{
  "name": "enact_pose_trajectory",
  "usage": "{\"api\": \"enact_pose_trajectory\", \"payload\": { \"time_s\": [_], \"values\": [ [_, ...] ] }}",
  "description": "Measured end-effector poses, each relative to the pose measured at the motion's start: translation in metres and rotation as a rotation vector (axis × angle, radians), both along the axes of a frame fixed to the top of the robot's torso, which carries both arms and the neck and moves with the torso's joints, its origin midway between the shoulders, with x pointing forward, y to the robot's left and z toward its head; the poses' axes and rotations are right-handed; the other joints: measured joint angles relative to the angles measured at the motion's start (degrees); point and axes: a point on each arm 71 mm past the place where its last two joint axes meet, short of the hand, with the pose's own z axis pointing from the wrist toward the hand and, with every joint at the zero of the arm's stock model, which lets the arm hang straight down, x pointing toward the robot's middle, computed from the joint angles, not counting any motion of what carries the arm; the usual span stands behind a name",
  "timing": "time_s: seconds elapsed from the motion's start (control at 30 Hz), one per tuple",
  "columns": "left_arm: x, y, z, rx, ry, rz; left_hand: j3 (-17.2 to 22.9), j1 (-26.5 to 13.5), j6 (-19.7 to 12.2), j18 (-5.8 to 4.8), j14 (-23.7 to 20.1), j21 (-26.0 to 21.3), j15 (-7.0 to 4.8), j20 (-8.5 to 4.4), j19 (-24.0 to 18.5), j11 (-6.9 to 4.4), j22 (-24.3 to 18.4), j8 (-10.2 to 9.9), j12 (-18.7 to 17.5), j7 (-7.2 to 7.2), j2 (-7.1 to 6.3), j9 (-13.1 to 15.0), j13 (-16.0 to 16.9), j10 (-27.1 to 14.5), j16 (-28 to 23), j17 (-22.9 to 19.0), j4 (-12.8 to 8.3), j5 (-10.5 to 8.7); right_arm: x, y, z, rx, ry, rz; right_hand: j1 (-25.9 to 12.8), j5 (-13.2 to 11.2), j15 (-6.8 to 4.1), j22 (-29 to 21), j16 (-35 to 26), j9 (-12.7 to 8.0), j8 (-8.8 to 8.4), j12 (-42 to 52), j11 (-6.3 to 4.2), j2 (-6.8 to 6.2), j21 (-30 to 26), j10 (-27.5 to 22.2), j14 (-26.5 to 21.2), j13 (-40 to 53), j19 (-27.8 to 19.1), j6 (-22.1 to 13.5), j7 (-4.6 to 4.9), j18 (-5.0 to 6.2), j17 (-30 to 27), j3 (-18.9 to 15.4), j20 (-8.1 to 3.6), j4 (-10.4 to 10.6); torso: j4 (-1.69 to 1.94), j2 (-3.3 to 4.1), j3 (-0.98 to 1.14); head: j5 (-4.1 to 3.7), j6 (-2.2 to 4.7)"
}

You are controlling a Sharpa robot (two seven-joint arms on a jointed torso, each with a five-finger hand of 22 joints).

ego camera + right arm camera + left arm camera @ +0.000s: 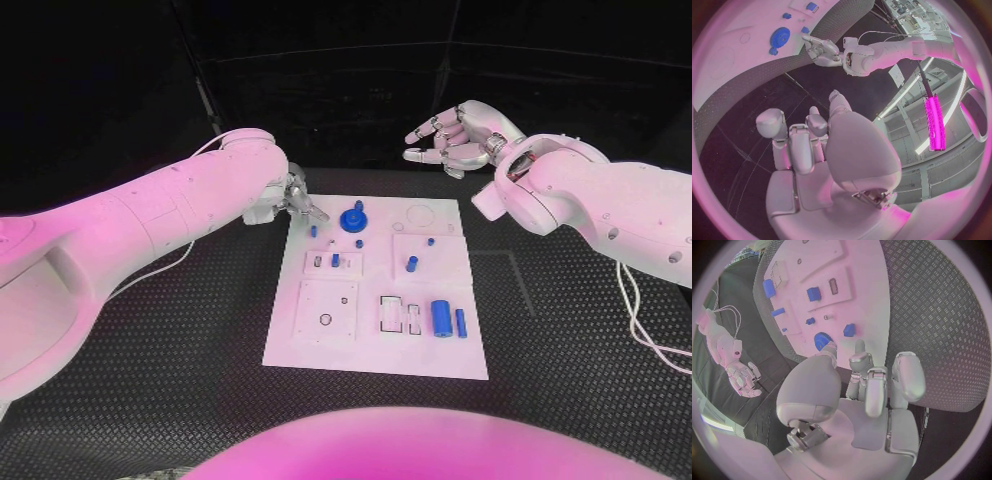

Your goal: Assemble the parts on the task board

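The white task board [433, 355] lies in the middle of the table. At its far end stands a blue round disc [356, 222] [822, 340] [779, 36], with a small blue peg [313, 230] [849, 330] to its left. Two blue cylinders [440, 316] lie beside empty slots near the board's right edge, and small blue pieces [411, 265] stand mid-board. My left hand [296, 200] [870, 385] hovers at the board's far left corner, holding nothing, its fingertips just short of the disc. My right hand [454, 135] [811, 145] hangs raised beyond the far right corner, fingers loosely bent and apart, empty.
Black ribbed matting [577, 360] surrounds the board on every side. A white cable [642, 320] trails over the table at the right, under my right arm. Several recesses and raised white plates [327, 312] mark the board's near left part.
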Motion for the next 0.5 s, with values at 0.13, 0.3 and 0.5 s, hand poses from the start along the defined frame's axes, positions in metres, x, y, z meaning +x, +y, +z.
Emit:
{"api": "enact_pose_trajectory", "payload": {
  "time_s": [0.13, 0.3, 0.5],
  "values": [
    [-0.0012, 0.0, -0.0022, 0.006, 0.016, -0.008, -0.16, 0.39, 0.15, 0.0, 0.0, 0.0, 0.0, 0.0, 0.0, 0.0, 0.08, 0.0, 0.0, -0.14, 0.39, 0.0, 0.0, 0.0, 0.0, 0.0, -0.16, 0.0, 0.0001, -0.0001, -0.0001, 0.0, 0.001, 0.0, 0.0, 0.0, 0.0, 0.0, 0.0, 0.0, 0.0, 0.0, 0.0, 0.0, 0.0, 0.0, 0.0, 0.0, 0.0, 0.0, 0.0, 0.0, 0.0, 0.0, 0.0, 0.0, 0.01, -0.01, 0.0, 0.08, 0.0],
    [-0.0024, -0.0009, -0.0038, 0.012, 0.032, -0.018, -0.32, 1.28, 0.4, 0.0, 0.0, 0.0, 0.0, 0.0, 0.0, 0.0, 0.08, 0.0, 0.0, 0.0, 0.68, -0.01, -0.09, 0.0, 0.0, 0.0, -0.32, 0.0, 0.0002, -0.0002, -0.0002, -0.001, 0.001, 0.001, 0.0, 0.0, 0.0, 0.0, 0.0, 0.0, 0.0, 0.0, 0.0, 0.0, 0.0, 0.0, 0.0, 0.0, 0.0, 0.0, 0.0, 0.0, 0.0, 0.0, 0.0, 0.0, 0.03, 0.0, 0.0, 0.09, -0.03],
    [-0.0033, -0.0017, -0.005, 0.015, 0.044, -0.026, -0.47, 2.34, 0.4, 0.0, 0.0, 0.0, 0.0, 0.0, 0.0, 0.0, 0.08, 0.0, 0.0, 0.0, 1.34, -0.07, -0.21, 0.0, 0.0, 0.0, -0.47, 0.0, 0.0004, -0.0002, -0.0004, -0.001, 0.002, 0.001, 0.0, 0.0, 0.0, 0.0, 0.0, 0.0, 0.0, 0.0, 0.0, 0.0, 0.0, 0.0, 0.0, 0.0, 0.0, 0.0, 0.0, 0.0, 0.04, 0.0, 0.0, 0.0, 0.04, 0.01, -0.01, 0.1, -0.06]
  ]
}}
